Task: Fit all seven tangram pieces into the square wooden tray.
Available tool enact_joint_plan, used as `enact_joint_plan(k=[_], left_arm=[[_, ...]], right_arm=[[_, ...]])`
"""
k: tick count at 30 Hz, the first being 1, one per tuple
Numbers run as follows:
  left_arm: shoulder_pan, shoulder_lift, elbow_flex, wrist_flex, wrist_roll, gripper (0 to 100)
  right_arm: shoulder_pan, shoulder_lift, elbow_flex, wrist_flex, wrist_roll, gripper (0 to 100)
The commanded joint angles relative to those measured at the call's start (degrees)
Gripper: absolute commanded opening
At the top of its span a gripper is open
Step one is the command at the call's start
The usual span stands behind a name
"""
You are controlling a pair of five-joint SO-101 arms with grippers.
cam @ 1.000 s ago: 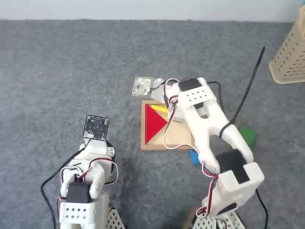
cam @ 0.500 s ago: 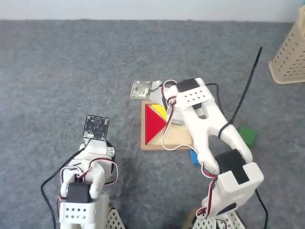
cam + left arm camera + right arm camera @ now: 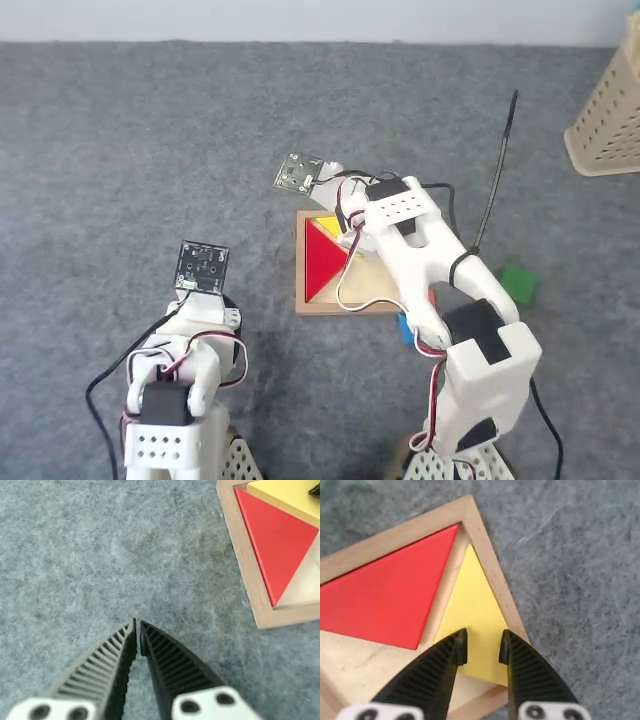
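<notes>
high view, one red triangle (image 3: 322,262), one yellow triangle (image 3: 331,226)

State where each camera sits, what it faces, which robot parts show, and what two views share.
High view: fixed above, looking down on the table; shows left arm, right arm and tray.
Left wrist view: on the left wrist, facing the table past the left end effector, shut.
Right wrist view: on the right wrist, facing into the tray; right end effector, open, over the yellow triangle.
Shared: both wrist views show the red triangle.
</notes>
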Motion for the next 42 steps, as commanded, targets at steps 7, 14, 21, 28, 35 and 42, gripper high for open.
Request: enact_joint_plan(k=[7,14,21,28,35,42], left_arm=[[-0.3,-0.2,-0.3,0.3,0.5,1],[-0.3,-0.2,-0.3,0.3,0.5,1],[-0.3,-0.2,-0.3,0.3,0.5,1],[-0.3,-0.2,-0.3,0.3,0.5,1],[-0.3,-0.2,-0.3,0.3,0.5,1],[-0.3,-0.2,-0.3,0.3,0.5,1]], right_arm=[[-4.7,1.8,-0.1,-1.2,-2.5,11.2],[2.3,-13.1,1.0,1.3,-16.1,11.2],[12.5,-30.5,15.3,2.9,-35.1,11.2],[10.2,-34.9,30.1,-2.6,-40.0,11.2],[7.7,-34.3,37.9,-14.7,-39.6,11.1],[7.6,-33.9,38.1,-14.7,-39.5,11.2]])
